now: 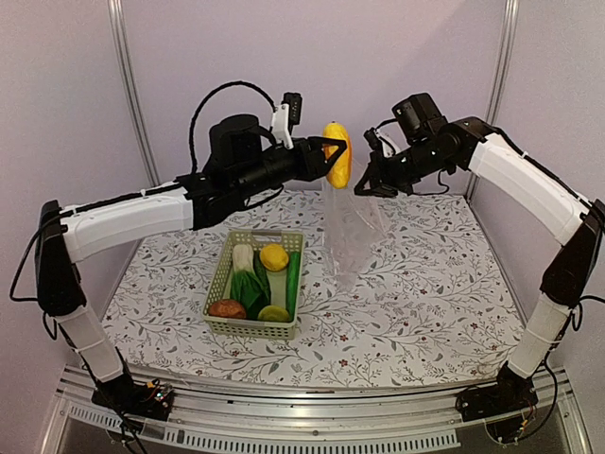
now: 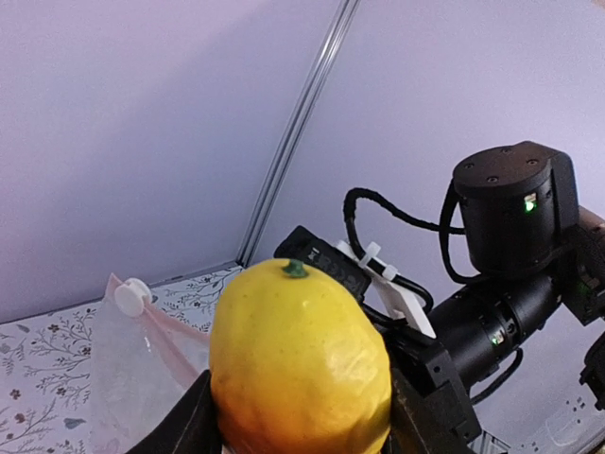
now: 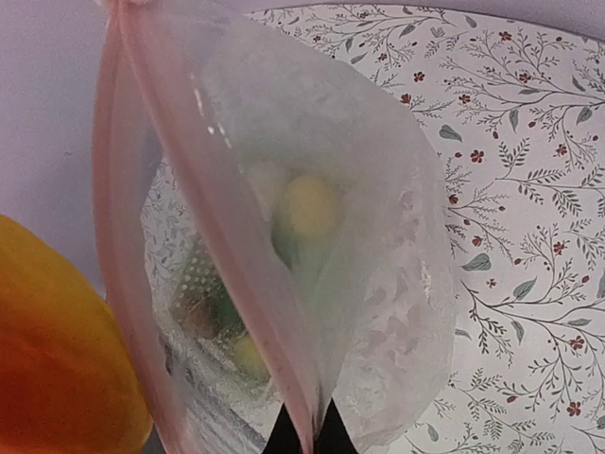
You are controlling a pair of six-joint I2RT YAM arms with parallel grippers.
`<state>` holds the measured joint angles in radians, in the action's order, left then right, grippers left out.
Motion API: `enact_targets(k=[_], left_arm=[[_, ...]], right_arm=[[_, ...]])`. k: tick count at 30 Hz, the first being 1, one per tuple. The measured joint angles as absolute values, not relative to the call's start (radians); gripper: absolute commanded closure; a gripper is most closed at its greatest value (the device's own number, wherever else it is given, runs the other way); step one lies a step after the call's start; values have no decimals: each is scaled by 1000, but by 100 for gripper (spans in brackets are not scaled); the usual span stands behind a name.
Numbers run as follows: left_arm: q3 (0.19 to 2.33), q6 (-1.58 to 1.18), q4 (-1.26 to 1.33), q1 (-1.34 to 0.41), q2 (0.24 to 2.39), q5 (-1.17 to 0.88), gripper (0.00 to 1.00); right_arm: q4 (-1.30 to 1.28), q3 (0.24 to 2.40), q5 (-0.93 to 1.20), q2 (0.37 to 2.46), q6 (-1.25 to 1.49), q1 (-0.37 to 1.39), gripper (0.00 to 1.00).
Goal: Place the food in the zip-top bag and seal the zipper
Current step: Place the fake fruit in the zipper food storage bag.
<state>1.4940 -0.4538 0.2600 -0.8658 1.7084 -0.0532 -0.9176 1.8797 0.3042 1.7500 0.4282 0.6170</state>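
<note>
My left gripper (image 1: 333, 161) is shut on a yellow-orange toy fruit (image 1: 337, 154), held high above the table; it fills the lower middle of the left wrist view (image 2: 298, 364). My right gripper (image 1: 364, 184) is shut on the mouth edge of the clear zip-top bag (image 1: 352, 236), which hangs down to the table. In the right wrist view the pinkish zipper (image 3: 222, 236) runs up from my fingertips (image 3: 308, 437). The fruit sits just left of the bag's mouth (image 3: 57, 359). More food lies in the green basket (image 1: 219, 284): bok choy (image 1: 246, 274), yellow fruit (image 1: 274, 256), cucumber (image 1: 294, 279), reddish-brown piece (image 1: 227, 308).
The basket stands left of centre on the flower-patterned tablecloth (image 1: 435, 293). A white zipper slider (image 2: 132, 296) shows at the bag's corner. Purple walls with metal posts (image 1: 132, 85) close the back and sides.
</note>
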Motion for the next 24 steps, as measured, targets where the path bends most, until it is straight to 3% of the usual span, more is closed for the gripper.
enact_targets(k=[20, 22, 24], left_arm=[[1588, -381, 371, -935, 1764, 142, 87], [1576, -373, 381, -935, 1769, 176, 84], [1552, -363, 384, -935, 1769, 206, 70]], right_arm=[[-960, 1890, 355, 1752, 484, 617, 100], [-957, 1890, 367, 1752, 492, 616, 100], [-953, 1890, 384, 1752, 503, 614, 100]])
